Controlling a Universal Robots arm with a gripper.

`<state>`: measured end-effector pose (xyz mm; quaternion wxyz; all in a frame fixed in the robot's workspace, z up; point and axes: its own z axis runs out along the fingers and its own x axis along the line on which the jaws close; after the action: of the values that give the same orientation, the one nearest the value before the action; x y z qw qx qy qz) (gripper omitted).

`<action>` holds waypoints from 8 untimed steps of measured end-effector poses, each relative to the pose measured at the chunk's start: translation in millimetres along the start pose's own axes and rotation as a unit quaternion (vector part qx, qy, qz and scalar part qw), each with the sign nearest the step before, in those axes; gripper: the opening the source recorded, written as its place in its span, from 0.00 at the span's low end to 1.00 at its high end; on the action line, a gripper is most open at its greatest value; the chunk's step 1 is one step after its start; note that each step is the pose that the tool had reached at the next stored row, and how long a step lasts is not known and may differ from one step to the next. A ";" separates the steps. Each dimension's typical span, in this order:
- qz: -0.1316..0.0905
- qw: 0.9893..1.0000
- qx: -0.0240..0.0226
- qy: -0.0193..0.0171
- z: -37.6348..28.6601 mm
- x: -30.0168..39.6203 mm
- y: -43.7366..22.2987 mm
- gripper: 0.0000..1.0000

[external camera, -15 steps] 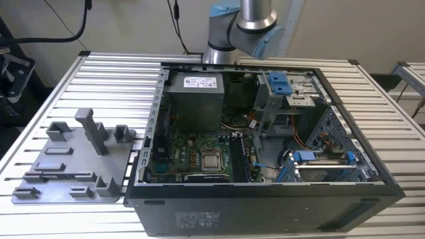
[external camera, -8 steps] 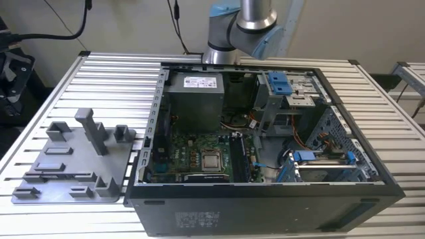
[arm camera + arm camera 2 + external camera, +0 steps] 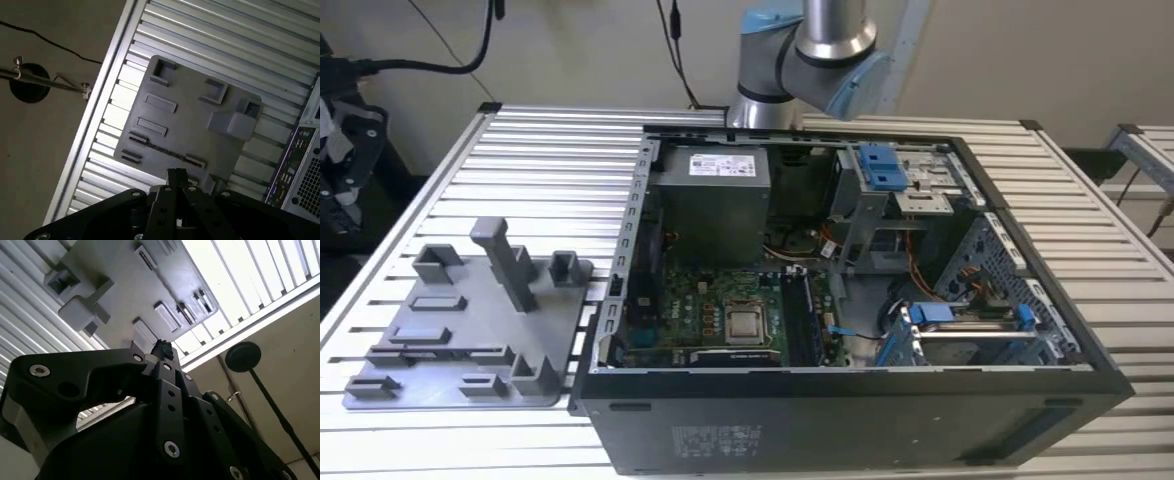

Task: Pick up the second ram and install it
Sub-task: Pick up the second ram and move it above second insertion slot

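Second ram well below tool

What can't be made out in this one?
Second ram: too thin to pick out on the gray fixture, first wrist view.
Motherboard slots: too small in the exterior view to tell if filled.
Arm: cut off by the exterior view's top edge.

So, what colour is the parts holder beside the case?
Plain grey; the parts holder shows best in the exterior view.
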<state>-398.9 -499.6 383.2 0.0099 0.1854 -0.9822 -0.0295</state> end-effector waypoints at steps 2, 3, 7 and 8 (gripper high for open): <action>-0.017 1.000 0.000 0.001 0.0 0.0 0.0 0.11; -0.025 1.000 0.000 0.002 0.0 0.0 0.0 0.11; -0.058 0.998 0.001 0.004 0.1 0.0 0.0 0.11; -0.066 0.998 0.001 0.004 0.1 0.0 0.0 0.11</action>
<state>-398.9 -499.6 383.1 0.0118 0.2503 -0.9677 -0.0287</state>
